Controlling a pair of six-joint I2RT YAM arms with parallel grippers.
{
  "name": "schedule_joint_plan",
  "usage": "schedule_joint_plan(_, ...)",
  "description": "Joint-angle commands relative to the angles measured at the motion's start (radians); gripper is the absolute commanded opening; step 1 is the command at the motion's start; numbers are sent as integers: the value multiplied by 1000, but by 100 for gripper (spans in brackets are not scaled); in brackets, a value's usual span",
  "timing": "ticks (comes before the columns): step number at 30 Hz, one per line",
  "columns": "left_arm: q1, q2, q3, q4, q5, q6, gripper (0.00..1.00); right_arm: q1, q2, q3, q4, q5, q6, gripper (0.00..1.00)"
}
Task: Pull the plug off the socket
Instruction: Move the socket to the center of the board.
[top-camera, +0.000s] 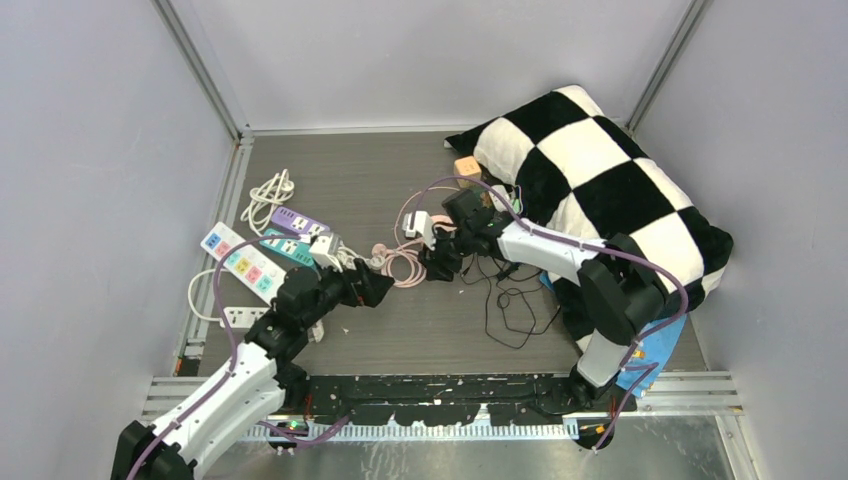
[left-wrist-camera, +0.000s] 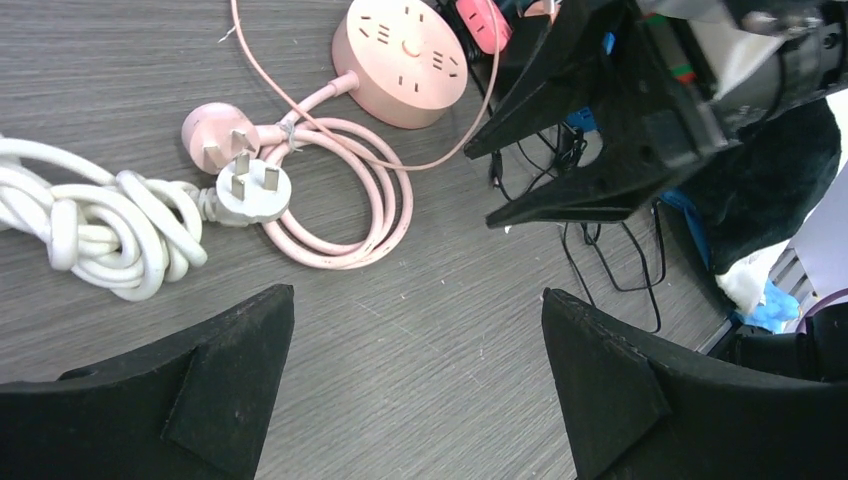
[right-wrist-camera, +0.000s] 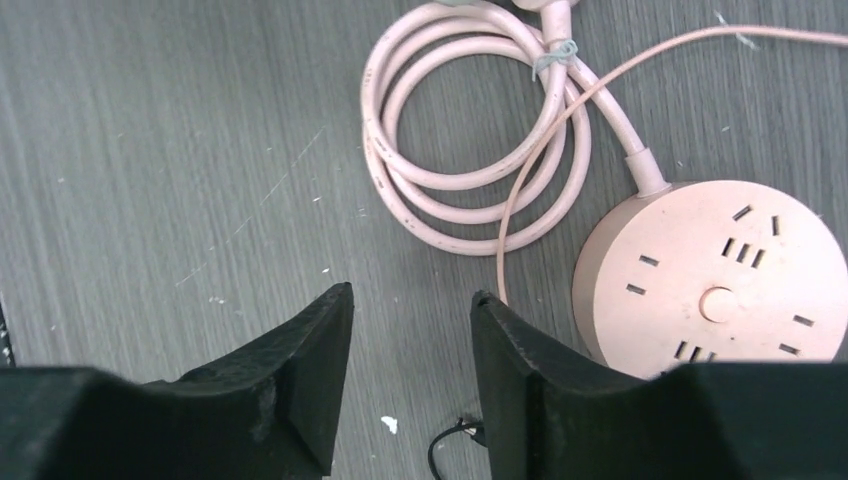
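Left end effector (left-wrist-camera: 415, 400) sits closest to the lens: fingers (left-wrist-camera: 230, 370) spread wide, only bare table (left-wrist-camera: 420, 320) between them. Right end effector (right-wrist-camera: 410, 365) is part-spread with a narrower gap, pinching nothing; table grain shows through the gap.

Hidden/unclear: the right wrist view cuts the pink round socket (right-wrist-camera: 715, 280) off at its lower edge, behind a finger. In the left wrist view the frame cuts off the socket's top edge. A red-pink piece (left-wrist-camera: 480, 20) there is cropped by the frame, can't tell what it is. In the top view the socket is too small and crowded to read.

Room: open table on the arms' side of the pink cord coil (right-wrist-camera: 470, 170), with a thin pink wire (right-wrist-camera: 560, 130) crossing the coil. White cord bundle (left-wrist-camera: 90, 225) and power strips (top-camera: 262, 255) crowd the left. Checkered pillow (top-camera: 600, 190) walls the right, and a thin black cable (top-camera: 510, 310) lies loose by the right arm.

Socket lies flat, face up, just beside the right end effector, its cord leaving sideways into the coil. Pink plug (left-wrist-camera: 212, 135) lies on the table apart from the socket, pins up, right against a white plug (left-wrist-camera: 255, 192), also pins up.
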Motion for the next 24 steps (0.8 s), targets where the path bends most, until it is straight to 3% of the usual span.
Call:
schedule_joint_plan(1,2,-58,-2,-60,-27,-25,94,10,59,83,4,117,81,49)
schedule_joint_plan(5,2,-90,-11,-81,-27,-25,94,21,96,112,-9,161,97,45)
schedule_joint_plan(24,2,-143,-34,-132,-7,-30,93,37,227,171,-37,211,102,39)
